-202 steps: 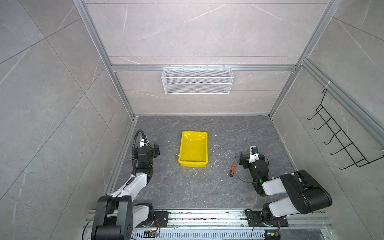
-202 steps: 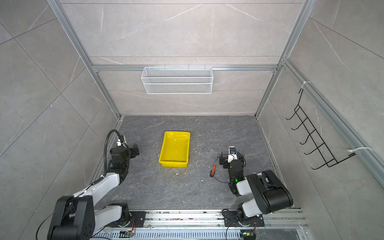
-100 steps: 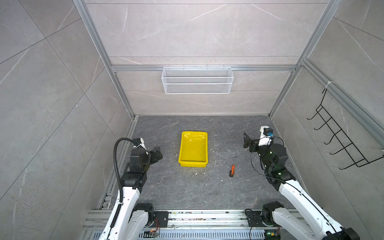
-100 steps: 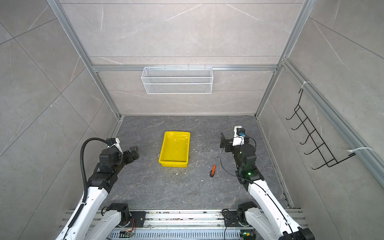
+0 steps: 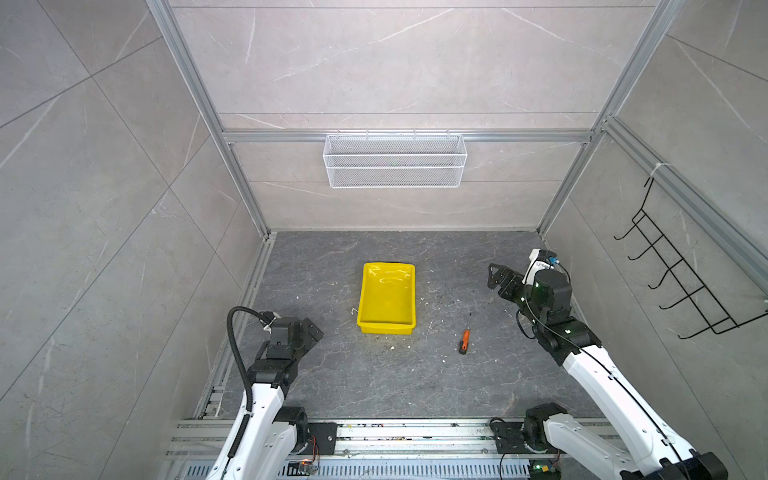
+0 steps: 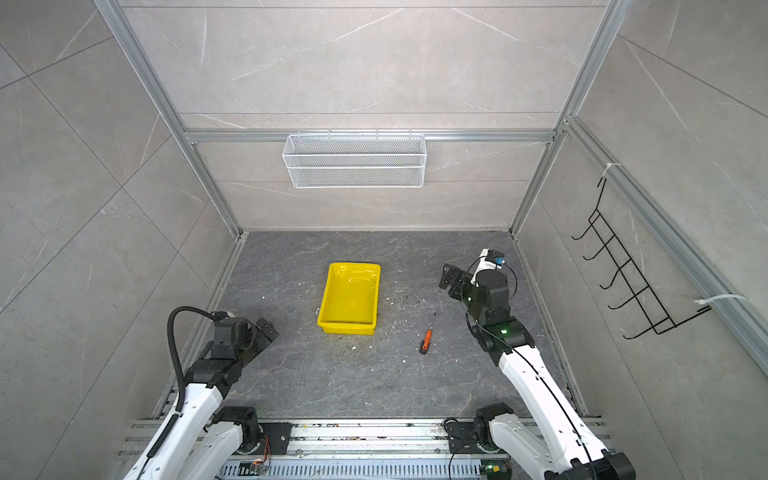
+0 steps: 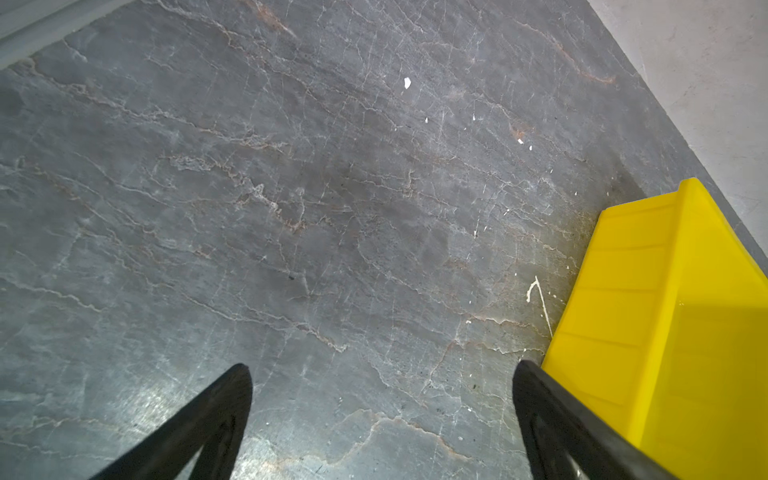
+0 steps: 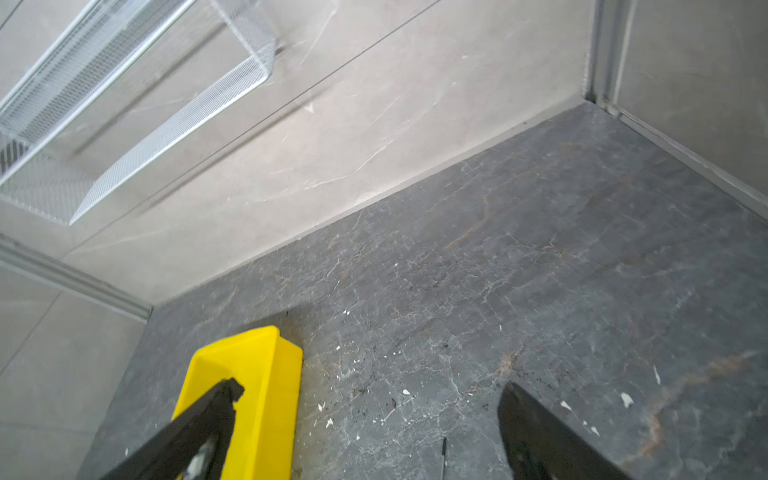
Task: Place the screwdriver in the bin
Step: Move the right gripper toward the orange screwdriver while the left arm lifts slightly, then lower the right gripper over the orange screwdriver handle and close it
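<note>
**Editor:** What do the top views give us?

**Operator:** In both top views, the screwdriver (image 5: 465, 336) (image 6: 427, 336) lies flat on the grey stone desk (image 5: 374, 374). It is outside the bin (image 5: 386, 328) (image 6: 346, 329), off the bin's right front corner and apart from it. The black butt points at the front rail and the thin shaft at the back wall. My left pincer (image 5: 314, 328) (image 6: 269, 328) sits low on the left, near the bin's front left corner, with the bin between it and the screwdriver. My right pincer (image 5: 492, 276) (image 6: 444, 276) is on the right, nearer the back wall than the screwdriver and apart from it. A white wire basket (image 5: 395, 166) hangs on the back wall, and a black hook rack (image 5: 685, 291) on the right wall.

**Editor:** And the left wrist view?

**Operator:** My left pincer (image 7: 381, 365) is released, its black fingers spread wide over bare desk with nothing between them. One finger shows against the bin's (image 7: 665, 311) yellow outer wall. I cannot tell whether it touches.

**Editor:** And the right wrist view?

**Operator:** My right pincer (image 8: 370, 385) is also released and grasps nothing. One finger crosses in front of the bin (image 8: 266, 374), and white flecks (image 8: 625, 400) dot the desk. Between the fingers is a thin dark sliver (image 8: 444, 455). I cannot say for certain that it is the screwdriver's shaft. The wire basket (image 8: 166, 124) is blurred.
</note>
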You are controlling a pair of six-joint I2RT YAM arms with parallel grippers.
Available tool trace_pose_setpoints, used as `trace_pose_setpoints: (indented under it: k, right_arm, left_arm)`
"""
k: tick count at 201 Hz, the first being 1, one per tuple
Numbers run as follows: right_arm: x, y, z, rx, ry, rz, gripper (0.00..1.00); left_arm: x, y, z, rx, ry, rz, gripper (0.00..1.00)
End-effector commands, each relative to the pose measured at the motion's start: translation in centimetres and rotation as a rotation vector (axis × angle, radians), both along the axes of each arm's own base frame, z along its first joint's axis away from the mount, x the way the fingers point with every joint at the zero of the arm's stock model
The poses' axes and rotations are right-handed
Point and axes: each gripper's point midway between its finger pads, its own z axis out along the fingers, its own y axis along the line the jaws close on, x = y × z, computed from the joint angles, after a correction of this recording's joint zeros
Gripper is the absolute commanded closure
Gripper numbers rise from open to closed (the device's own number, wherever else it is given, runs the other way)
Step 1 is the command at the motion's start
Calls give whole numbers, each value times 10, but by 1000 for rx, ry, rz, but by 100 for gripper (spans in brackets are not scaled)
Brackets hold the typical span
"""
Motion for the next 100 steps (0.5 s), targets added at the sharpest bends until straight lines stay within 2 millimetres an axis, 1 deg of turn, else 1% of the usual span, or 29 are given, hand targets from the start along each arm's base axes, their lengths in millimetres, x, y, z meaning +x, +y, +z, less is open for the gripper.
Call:
trace_pose_setpoints:
  k: [1, 14, 26, 40, 58, 65, 79, 93, 95, 100]
  right_arm:
    - [-6, -20, -33, 82, 156, -171, 1]
    - [-11, -15, -50, 89, 238, -153, 1]
    - [-16, -6, -66, 73, 312, -95, 1]
    - [-23, -1, -92, 57, 389, -57, 0]
    - [-34, 3, -129, 67, 501, -45, 3]
    - [-38, 8, -142, 99, 544, -45, 7]
    - [-42, 25, -160, 161, 597, -14, 16]
    - [-47, 41, -172, 167, 625, -11, 26]
    - [-48, 45, -172, 162, 628, -7, 29]
    - [-50, 50, -175, 152, 638, -8, 31]
  left_arm:
    - [-2, 3, 0, 33, -21, -12, 0]
    - [-3, -1, -15, 37, -25, -50, 0]
    - [0, -11, -8, 19, -64, -111, 0]
    - [-3, -8, -9, 16, -79, -86, 0]
    - [-8, -4, -7, 23, -95, -66, 0]
    - [-10, -3, -6, 19, -104, -59, 0]
    - [-11, -2, -5, 18, -126, -47, 0]
    - [-9, -1, -4, 20, -146, -43, 0]
    - [-9, -1, -4, 19, -148, -43, 0]
    - [-9, -2, -4, 18, -149, -47, 0]
